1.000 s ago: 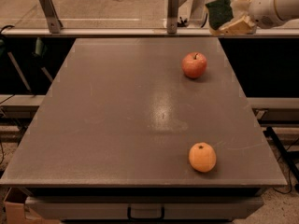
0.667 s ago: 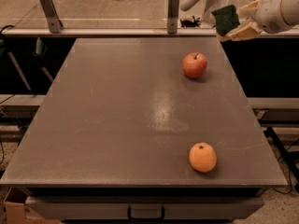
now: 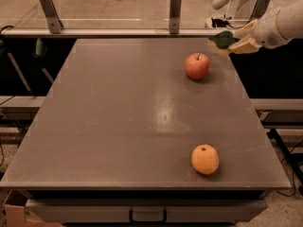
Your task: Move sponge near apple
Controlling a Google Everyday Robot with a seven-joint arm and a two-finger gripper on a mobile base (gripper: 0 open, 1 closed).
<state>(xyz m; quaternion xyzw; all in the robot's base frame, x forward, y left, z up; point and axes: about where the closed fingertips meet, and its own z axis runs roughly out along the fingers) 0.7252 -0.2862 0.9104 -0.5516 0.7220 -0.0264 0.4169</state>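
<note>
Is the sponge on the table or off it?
Off: the gripper holds the sponge above the far right corner of the table.

Green-topped sponge (image 3: 221,39) is hanging tilted, pinched in the gripper (image 3: 234,43) at far right; red apple (image 3: 197,65) is sitting nearby, stem up.

The cream-coloured claw (image 3: 235,44), above the far right corner of the dull grey-brown counter (image 3: 118,126), grips the sponge (image 3: 222,39) — dark green on top. The apple (image 3: 197,65) is red with faint yellowish patches — the other fruit (image 3: 205,159) plain orange.
</note>
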